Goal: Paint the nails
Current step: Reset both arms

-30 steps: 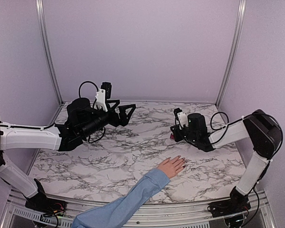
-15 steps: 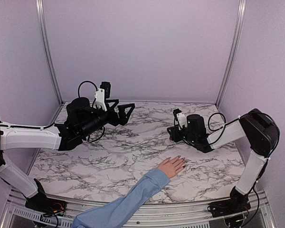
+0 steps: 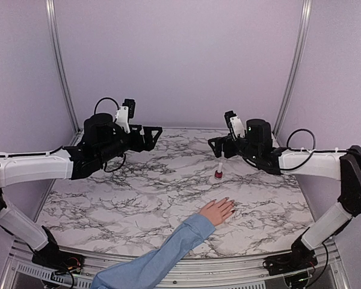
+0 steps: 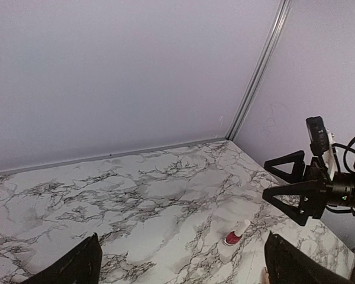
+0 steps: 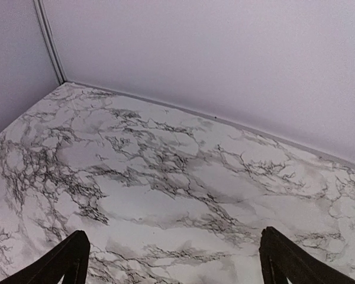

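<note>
- My left gripper (image 3: 155,136) hangs in the air over the far-left part of the marble table (image 3: 126,195). Its fingers (image 4: 77,266) are spread wide and hold nothing.
- My right gripper (image 3: 216,148) is raised over the far-right part of the table and points toward the left one. Its jaws stand well apart and are also empty. The left wrist view shows both of its black triangular fingers (image 4: 291,201) with clear air between them.
- The right wrist view shows only veined marble and the back wall between my fingertips (image 5: 68,260).
- A human hand (image 3: 216,211) lies flat, palm down, on the near-centre of the table. A light blue sleeve (image 3: 162,256) runs back from it to the near edge.
- The nails (image 3: 230,202) sit at the tips of that hand, pointing toward the far right. They are too small for me to tell any colour or polish on them, and both grippers are well apart from them.
- A small red nail-polish bottle (image 3: 218,174) with a pale cap stands upright on the marble. It is between the right gripper and the hand and touches neither. It also shows in the left wrist view (image 4: 235,234).
</note>
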Motion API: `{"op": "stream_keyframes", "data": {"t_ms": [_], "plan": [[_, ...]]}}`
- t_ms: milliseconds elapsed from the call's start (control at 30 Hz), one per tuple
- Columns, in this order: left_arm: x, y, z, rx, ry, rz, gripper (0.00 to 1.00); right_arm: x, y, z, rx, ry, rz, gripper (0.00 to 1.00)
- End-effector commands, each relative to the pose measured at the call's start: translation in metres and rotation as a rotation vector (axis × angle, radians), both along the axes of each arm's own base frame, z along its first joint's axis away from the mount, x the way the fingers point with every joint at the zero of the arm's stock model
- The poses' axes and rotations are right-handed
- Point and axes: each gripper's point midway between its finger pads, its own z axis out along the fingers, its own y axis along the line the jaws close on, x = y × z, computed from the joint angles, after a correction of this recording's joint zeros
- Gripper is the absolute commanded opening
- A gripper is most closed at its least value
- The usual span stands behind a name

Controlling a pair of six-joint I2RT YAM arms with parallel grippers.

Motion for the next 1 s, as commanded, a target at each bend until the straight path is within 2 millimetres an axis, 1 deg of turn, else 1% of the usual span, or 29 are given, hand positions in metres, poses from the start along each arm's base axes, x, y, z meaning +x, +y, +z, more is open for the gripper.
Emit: {"op": "stream_keyframes", "data": {"t_ms": [0, 67, 133, 167, 233, 367, 433, 467, 533, 600, 667, 767, 867, 967], "plan": [[0.013, 0.025, 0.021, -0.020, 0.086, 0.037, 0.99, -0.007, 0.002, 0.046, 0.029, 0.056, 0.025, 0.98], [0.021, 0.035, 0.018, -0.008, 0.122, 0.056, 0.99, -0.013, -0.001, 0.053, 0.015, 0.101, 0.025, 0.98], [0.028, 0.044, 0.017, 0.018, 0.150, 0.086, 0.99, -0.017, -0.003, 0.064, 0.015, 0.119, 0.026, 0.99], [0.031, 0.049, 0.010, 0.048, 0.178, 0.101, 0.99, -0.020, -0.005, 0.069, 0.016, 0.120, 0.023, 0.99], [0.036, 0.059, 0.002, 0.085, 0.209, 0.130, 0.99, -0.027, -0.011, 0.081, 0.022, 0.108, 0.016, 0.98], [0.044, 0.086, -0.007, 0.093, 0.254, 0.180, 0.99, -0.041, -0.032, 0.098, 0.045, 0.069, -0.010, 0.99], [0.047, 0.099, -0.009, 0.084, 0.263, 0.207, 0.99, -0.046, -0.046, 0.101, 0.067, 0.064, -0.020, 0.98], [0.047, 0.105, -0.012, 0.083, 0.270, 0.217, 0.99, -0.048, -0.055, 0.098, 0.079, 0.065, -0.034, 0.98], [0.045, 0.119, -0.026, 0.100, 0.309, 0.244, 0.99, -0.049, -0.073, 0.093, 0.106, 0.077, -0.081, 0.99], [0.044, 0.132, -0.036, 0.107, 0.325, 0.278, 0.99, -0.049, -0.091, 0.084, 0.132, 0.103, -0.136, 0.99], [0.040, 0.140, -0.047, 0.119, 0.342, 0.297, 0.99, -0.052, -0.100, 0.073, 0.144, 0.129, -0.161, 0.99], [0.033, 0.153, -0.066, 0.136, 0.375, 0.338, 0.99, -0.055, -0.109, 0.058, 0.149, 0.152, -0.188, 0.99], [0.025, 0.158, -0.085, 0.151, 0.409, 0.350, 0.99, -0.059, -0.111, 0.049, 0.163, 0.163, -0.194, 0.98], [0.019, 0.164, -0.097, 0.152, 0.428, 0.366, 0.99, -0.061, -0.112, 0.043, 0.175, 0.175, -0.200, 0.99]]}}
